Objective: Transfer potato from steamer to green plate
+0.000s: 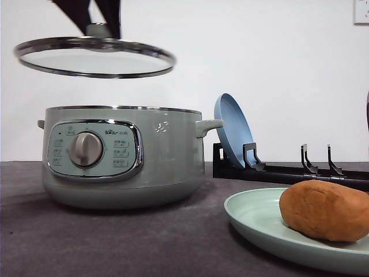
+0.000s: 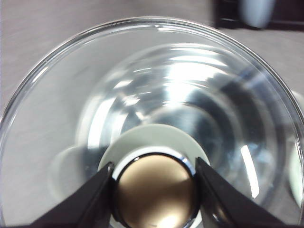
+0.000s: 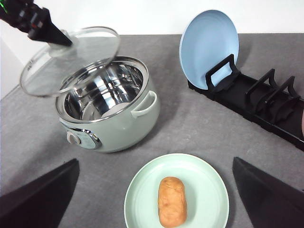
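Nearest in the front view, orange-brown oblong matte potato (image 1: 326, 209) sits on the pale mint-green glossy shallow plate (image 1: 253, 216), so the transfer looks done; likely all that's left is putting the lid back. Behind it, large round sage-green steamer pot (image 1: 124, 156) stands open on the dark grey table (image 1: 115, 242), with the chrome-rimmed round glass lid (image 1: 95, 56) held in the air above it by the left gripper (image 1: 99, 17). A pale blue round plate (image 1: 232, 130) leans in the black slotted dish rack (image 1: 288, 168). Left wrist view: left gripper (image 2: 154, 190) is clamped on the lid's shiny metal knob (image 2: 154, 192), dark fingers (image 2: 92, 194) touching both sides, steamer seen blurred through the glass. Right wrist view: right gripper (image 3: 154, 199) hangs above the plate with its jaws spread wide apart, holding nothing; potato (image 3: 172, 202) lies near the plate's (image 3: 142, 190) middle (lengthwise, untouched). Steamer (image 3: 107, 107) interior is bare steel, no food visible inside.
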